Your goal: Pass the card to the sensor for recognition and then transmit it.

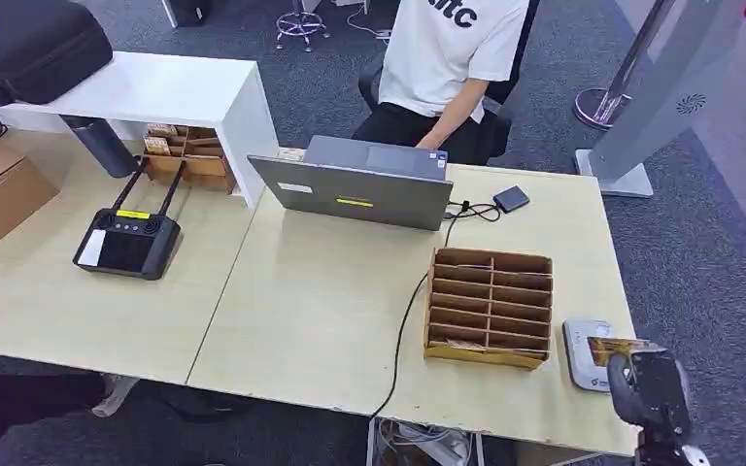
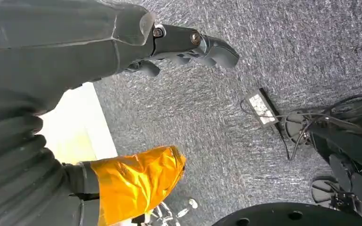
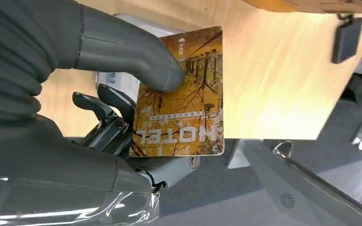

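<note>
My right hand (image 1: 647,384) sits at the table's front right corner and pinches a yellow hotel card (image 3: 184,101) between thumb and fingers. In the head view the card (image 1: 610,348) hovers over the white card sensor (image 1: 581,351), which lies flat near the table's right edge. In the right wrist view the thumb (image 3: 136,52) presses on the card's face, and part of the white sensor (image 3: 115,82) peeks out behind it. My left hand (image 2: 188,47) hangs below the table over the carpet, fingers loosely curled, holding nothing.
A wooden slotted card rack (image 1: 489,307) stands just left of the sensor. A grey laptop (image 1: 359,184) and a person in a white shirt (image 1: 452,49) are at the far side. A black cable (image 1: 403,330) runs across the table. A controller (image 1: 126,241) lies at left.
</note>
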Tool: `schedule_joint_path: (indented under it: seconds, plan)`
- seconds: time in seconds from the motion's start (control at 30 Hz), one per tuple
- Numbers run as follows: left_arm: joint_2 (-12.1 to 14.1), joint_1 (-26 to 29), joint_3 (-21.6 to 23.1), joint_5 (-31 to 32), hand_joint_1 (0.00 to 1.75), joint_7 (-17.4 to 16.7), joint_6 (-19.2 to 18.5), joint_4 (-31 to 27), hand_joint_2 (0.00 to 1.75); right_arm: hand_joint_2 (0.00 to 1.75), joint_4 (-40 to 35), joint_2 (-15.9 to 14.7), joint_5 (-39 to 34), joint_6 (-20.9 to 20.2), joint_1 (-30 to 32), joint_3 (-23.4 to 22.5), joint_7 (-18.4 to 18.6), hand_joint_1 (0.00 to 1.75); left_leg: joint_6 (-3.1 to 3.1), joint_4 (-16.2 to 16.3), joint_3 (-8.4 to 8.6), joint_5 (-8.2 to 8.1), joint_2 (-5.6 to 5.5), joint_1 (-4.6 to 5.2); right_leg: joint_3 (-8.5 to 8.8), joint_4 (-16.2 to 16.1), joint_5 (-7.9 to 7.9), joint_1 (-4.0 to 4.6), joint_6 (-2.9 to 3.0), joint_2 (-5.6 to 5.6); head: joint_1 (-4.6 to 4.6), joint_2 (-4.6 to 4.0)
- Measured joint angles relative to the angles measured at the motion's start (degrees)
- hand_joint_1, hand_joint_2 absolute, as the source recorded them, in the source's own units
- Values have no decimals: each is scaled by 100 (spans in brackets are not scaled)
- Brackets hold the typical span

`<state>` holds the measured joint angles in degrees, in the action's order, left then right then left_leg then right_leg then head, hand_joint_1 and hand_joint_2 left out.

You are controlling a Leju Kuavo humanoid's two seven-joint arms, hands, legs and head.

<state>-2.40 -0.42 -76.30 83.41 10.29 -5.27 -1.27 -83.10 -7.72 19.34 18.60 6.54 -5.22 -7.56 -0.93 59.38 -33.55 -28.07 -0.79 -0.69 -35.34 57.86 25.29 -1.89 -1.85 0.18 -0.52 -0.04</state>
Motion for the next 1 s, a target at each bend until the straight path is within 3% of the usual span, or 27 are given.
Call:
schedule_joint_path:
  seconds: [1.0]
  plan:
    - [0,72,0,-77,0,140,31,0,175,175,359,15,81,111,149,15,26,175,-2,0,0,-2,0,0,1,0,0,0,0,0,0,0]
